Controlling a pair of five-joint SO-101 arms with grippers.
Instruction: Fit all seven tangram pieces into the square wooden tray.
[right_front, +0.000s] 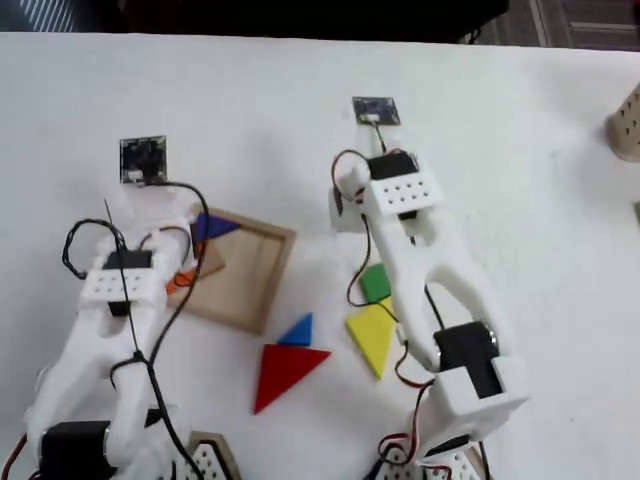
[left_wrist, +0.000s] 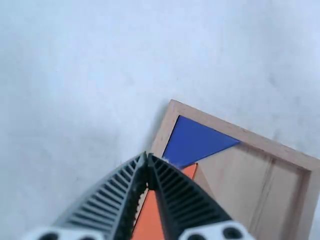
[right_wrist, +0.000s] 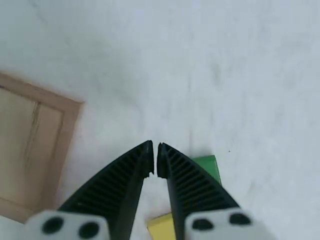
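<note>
The left gripper (left_wrist: 147, 159) is closed, its fingertips touching, low over the square wooden tray (left_wrist: 240, 131); an orange piece (left_wrist: 150, 222) shows through the slit between its fingers and just beside one of them, lying on the tray floor beneath; whether the fingers pinch it cannot be told; just ahead of the tips a blue triangle (left_wrist: 195, 140) sits in the tray's corner, right against the orange piece; the right gripper (right_wrist: 155, 156) is closed as well, with a hairline gap at the tips, holding nothing, above the white table (right_front: 520, 150); a green piece (right_wrist: 209, 167) lies just under one finger, a yellow triangle (right_wrist: 161, 227) beneath the fingers nearer the wrist, and the tray's corner stands off to that gripper's side; a small blue triangle (right_front: 297, 330) and a red triangle (right_front: 285, 370) lie together on the table between the two arms, back toward the bases from both grippers
</note>
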